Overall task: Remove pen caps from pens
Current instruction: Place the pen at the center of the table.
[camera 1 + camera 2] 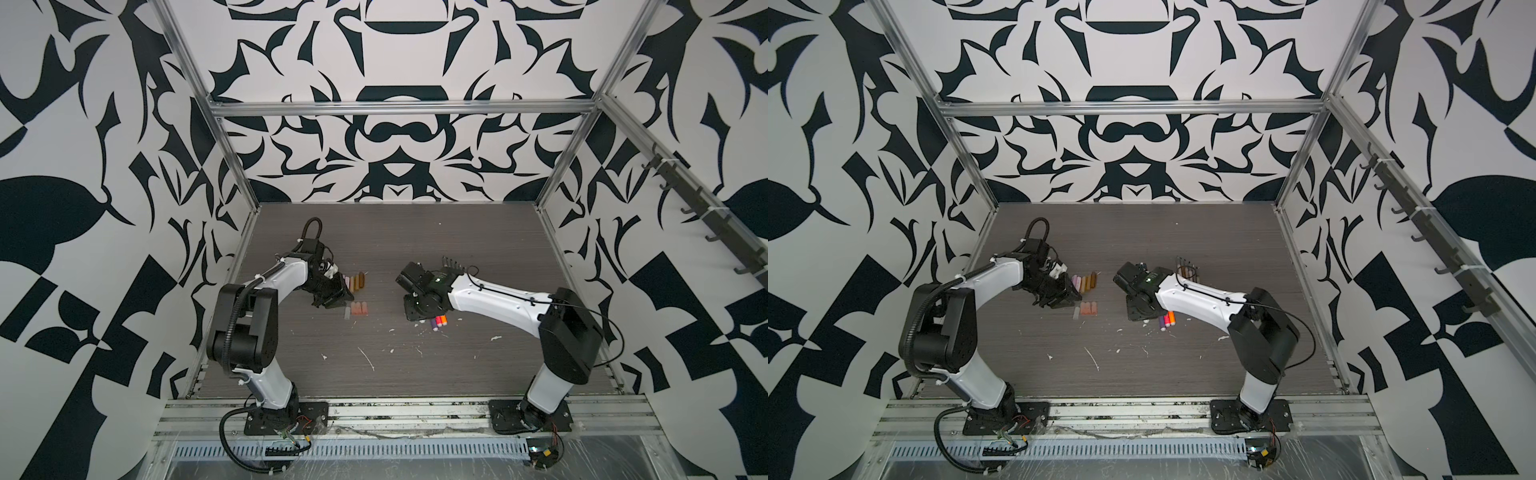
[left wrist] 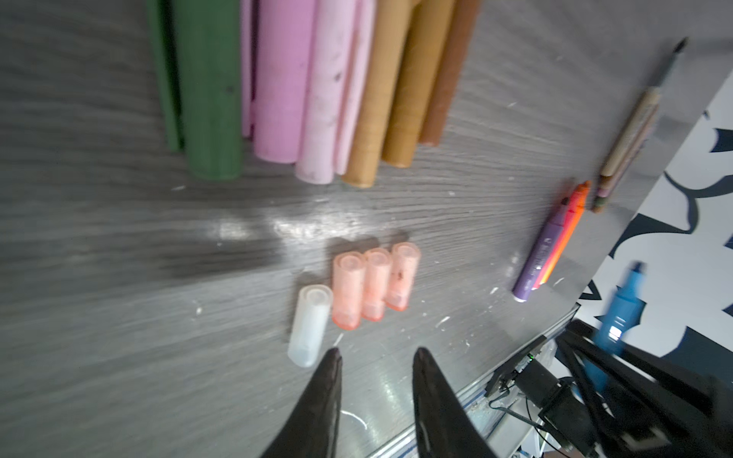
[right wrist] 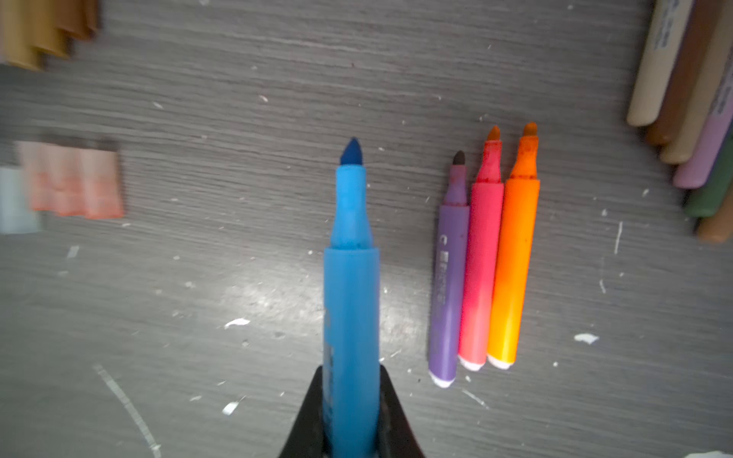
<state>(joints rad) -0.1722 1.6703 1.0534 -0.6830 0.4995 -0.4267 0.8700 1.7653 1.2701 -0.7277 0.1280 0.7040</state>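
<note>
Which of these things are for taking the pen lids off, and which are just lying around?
For the job: blue pen in the right gripper; three bright pens; thin pens; pale caps; coloured caps; open left gripper.
Just lying about: white flecks; wall hooks.

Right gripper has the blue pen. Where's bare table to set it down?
Free: the strip between the pinkish caps and the purple pen, and the near half of the table, flecks only. Tight: between the orange pen and the thin pens.
</note>
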